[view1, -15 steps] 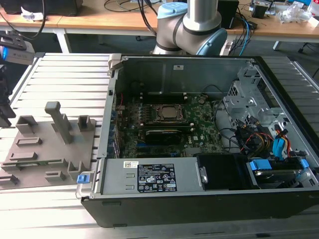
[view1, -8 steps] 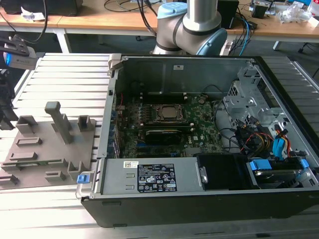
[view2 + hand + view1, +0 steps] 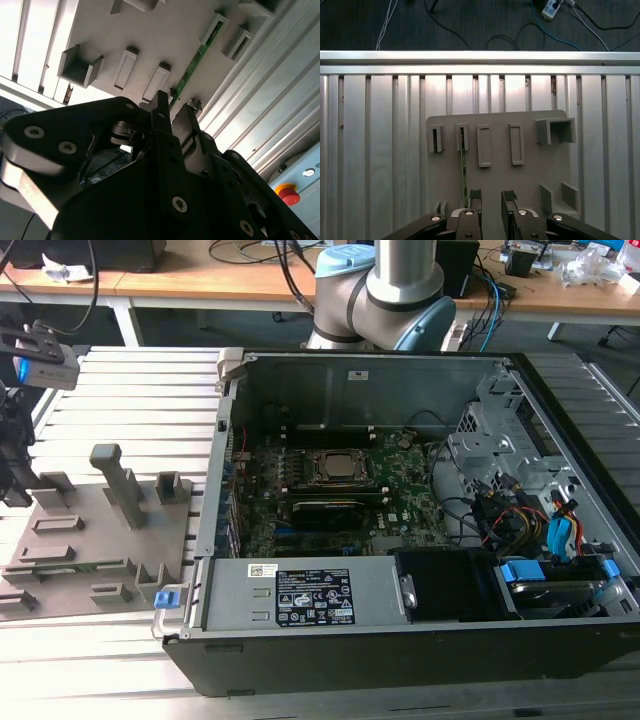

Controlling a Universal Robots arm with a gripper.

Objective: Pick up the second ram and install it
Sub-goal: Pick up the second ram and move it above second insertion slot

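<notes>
Gripper hangs open over the grey fixture plate, with a clear gap between its two fingers and nothing held. The plate lies on the slatted metal bench at the exterior view's left. The open computer case stands beside it on the exterior view's right, with the motherboard exposed inside. The second ram is still on the plate, a thin green stick standing on edge in the plate's holders. Its long axis runs straight away from the gripper, so the fingers' gap lies across the stick's thin width. Its near end comes up close under the fingertips. In the first wrist view that end sits just beside one finger, not in the middle of the gap. In the second wrist view the stick seems to lead into the gap, so whether it is centred cannot be told. The fingers have not closed on it.
</notes>
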